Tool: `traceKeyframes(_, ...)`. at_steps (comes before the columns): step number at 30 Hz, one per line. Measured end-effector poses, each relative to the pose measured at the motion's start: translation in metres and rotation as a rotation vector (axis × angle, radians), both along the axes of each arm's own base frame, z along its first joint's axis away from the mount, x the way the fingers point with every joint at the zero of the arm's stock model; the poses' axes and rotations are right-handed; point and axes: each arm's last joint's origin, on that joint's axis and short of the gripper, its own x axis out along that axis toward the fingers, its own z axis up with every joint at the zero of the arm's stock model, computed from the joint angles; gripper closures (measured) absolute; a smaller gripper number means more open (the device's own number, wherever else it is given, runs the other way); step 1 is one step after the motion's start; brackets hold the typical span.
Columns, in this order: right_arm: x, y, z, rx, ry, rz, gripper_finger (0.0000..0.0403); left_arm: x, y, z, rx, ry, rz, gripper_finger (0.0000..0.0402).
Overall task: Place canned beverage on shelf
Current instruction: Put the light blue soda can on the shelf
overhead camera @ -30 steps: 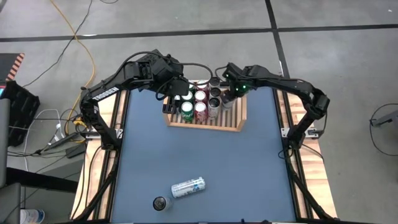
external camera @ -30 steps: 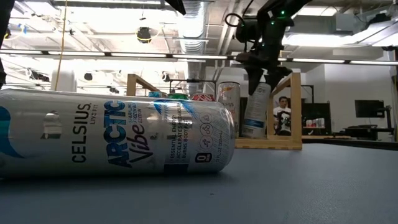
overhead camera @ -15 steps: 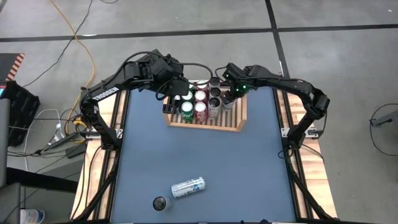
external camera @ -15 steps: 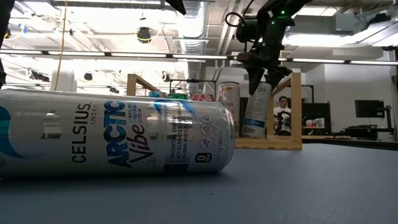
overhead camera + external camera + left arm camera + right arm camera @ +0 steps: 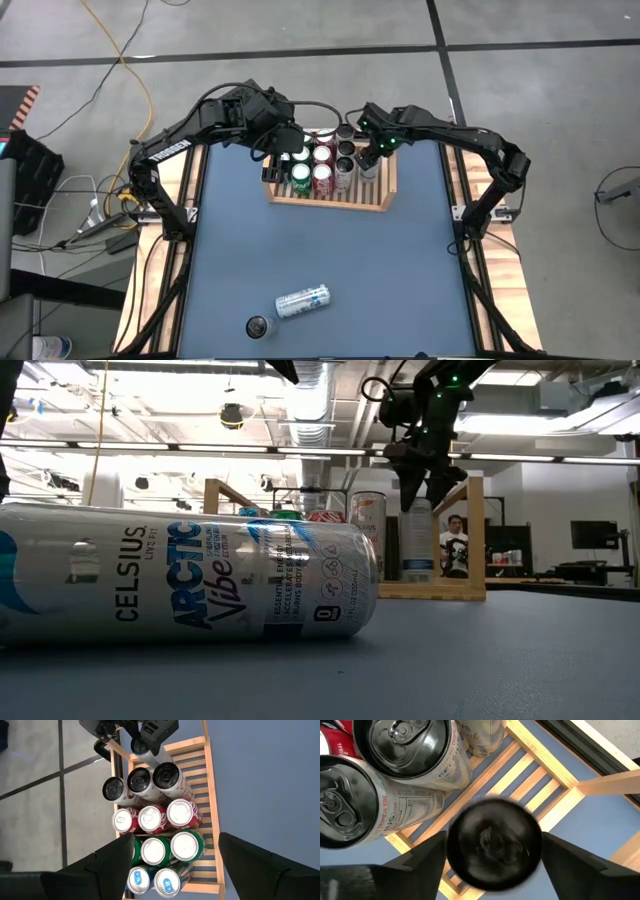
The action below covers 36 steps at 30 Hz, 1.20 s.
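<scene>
The shelf [image 5: 330,203] is a light wooden rack at the table's far side, with several cans standing in its left half [image 5: 152,817]. My right gripper [image 5: 424,500] is open and points down over the shelf's right part. A black-topped can [image 5: 492,842] stands between its fingers, upright on the slats [image 5: 418,545]. My left gripper [image 5: 277,150] hovers open above the shelf's left end with nothing between its fingers. My right gripper comes at the can from above, with one finger [image 5: 427,857] on each side of the can's top rim [image 5: 465,820]. I cannot tell whether the fingers touch it. The can stands upright with its base on the shelf's slats.
A silver Celsius can [image 5: 302,301] lies on its side near the table's front edge, filling the low view [image 5: 190,585]. A dark-topped can [image 5: 260,326] stands upright beside it. Bare blue tabletop lies between them and the shelf. A person [image 5: 455,545] sits in the room behind.
My right gripper has opened a little over the shelf's right part. The can between its fingers, tilted a moment ago, has come upright onto the slats.
</scene>
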Motion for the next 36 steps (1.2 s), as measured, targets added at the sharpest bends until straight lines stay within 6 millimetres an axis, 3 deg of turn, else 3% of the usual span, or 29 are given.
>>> traceKeyframes(6,0.002,-0.001,0.001,-0.017,-0.015,0.019,0.0068,0.000,0.000,0.000,-0.001,0.000,0.001,0.0123)
traceKeyframes(10,0.000,-0.003,0.012,-0.070,0.021,0.185,0.0071,0.000,0.000,0.000,-0.002,0.001,0.002,0.0123)
traceKeyframes(14,0.000,-0.003,0.038,-0.163,0.057,0.436,0.0073,0.000,0.000,0.000,-0.002,0.002,0.002,0.0123)
traceKeyframes(21,0.002,0.013,0.077,-0.281,0.051,1.079,0.0073,0.000,0.000,0.000,-0.005,0.000,0.005,0.0123)
traceKeyframes(28,-0.003,0.021,0.067,-0.292,0.191,1.424,0.0074,0.000,0.000,0.000,-0.022,-0.005,0.023,0.0123)
traceKeyframes(36,-0.005,0.012,0.048,-0.292,0.242,1.492,0.0074,-0.002,0.000,-0.002,-0.039,0.010,0.037,0.0123)
